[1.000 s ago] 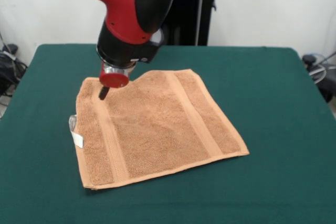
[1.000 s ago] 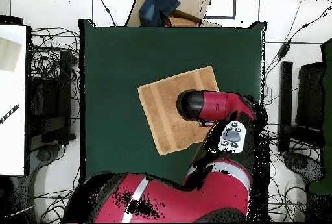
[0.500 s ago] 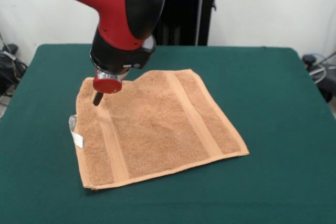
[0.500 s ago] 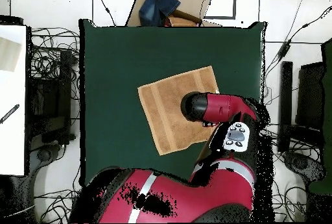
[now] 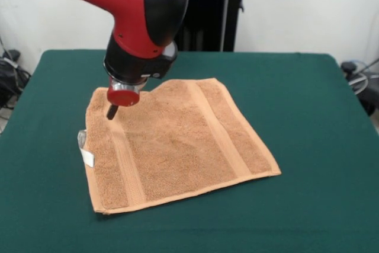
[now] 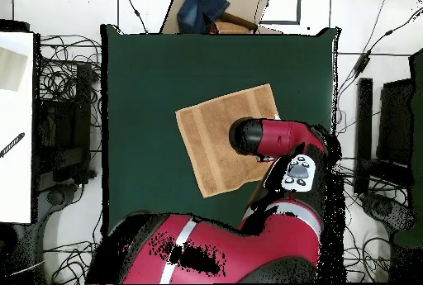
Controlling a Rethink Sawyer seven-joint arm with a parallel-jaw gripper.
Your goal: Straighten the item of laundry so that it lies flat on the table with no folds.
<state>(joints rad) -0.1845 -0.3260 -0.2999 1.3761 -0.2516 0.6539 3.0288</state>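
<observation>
Table (image 5: 320, 146), green cloth. Red-black arm (image 5: 136, 10) comes down over the towel's far corner. Towel (image 5: 177, 140) lies mid-table, spread nearly flat, askew to the edges; two woven bands, white tag (image 5: 86, 156) at its side. Claw (image 5: 111, 111) over the far end of the towel's left band; only one dark tip shows, spread cannot be told, contact unclear.

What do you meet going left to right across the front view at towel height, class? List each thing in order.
Table → white tag → left woven band → right woven band → towel's right corner → table again.
</observation>
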